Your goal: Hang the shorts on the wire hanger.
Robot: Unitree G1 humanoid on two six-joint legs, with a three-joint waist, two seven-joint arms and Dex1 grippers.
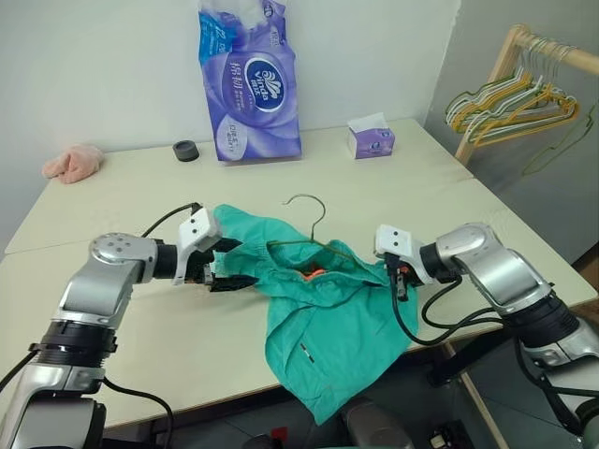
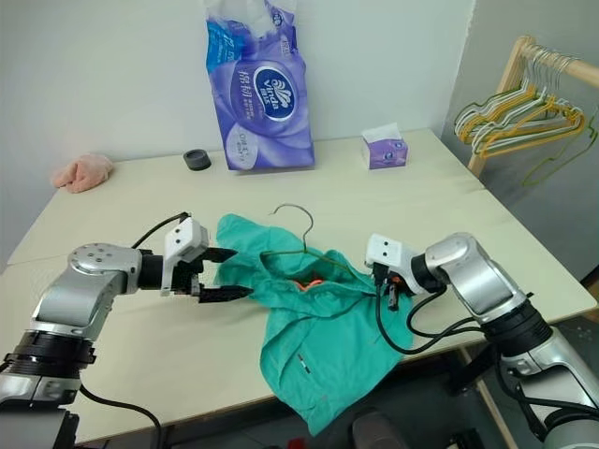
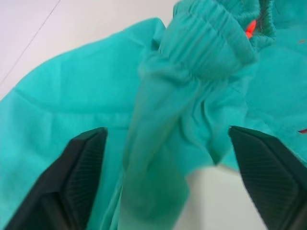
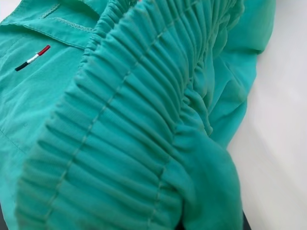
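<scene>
The teal-green shorts (image 1: 318, 323) lie crumpled on the table (image 1: 112, 220), and one leg droops over the front edge. The wire hanger (image 1: 306, 202) lies at their top. Its hook is free and its lower wire runs into the gathered waistband (image 4: 144, 110). My left gripper (image 1: 241, 264) is open at the shorts' left edge. Its black fingers (image 3: 81, 163) stand wide apart with a loose fold of fabric between them, not pinched. My right gripper (image 1: 402, 281) is shut on the right end of the waistband.
At the back of the table stand a purple tissue-roll pack (image 1: 248, 84), a small tissue box (image 1: 371, 138) and a black tape roll (image 1: 186, 151). A pink cloth lump (image 1: 73, 162) lies at the far left. A wooden rack with several hangers (image 1: 524, 103) stands to the right.
</scene>
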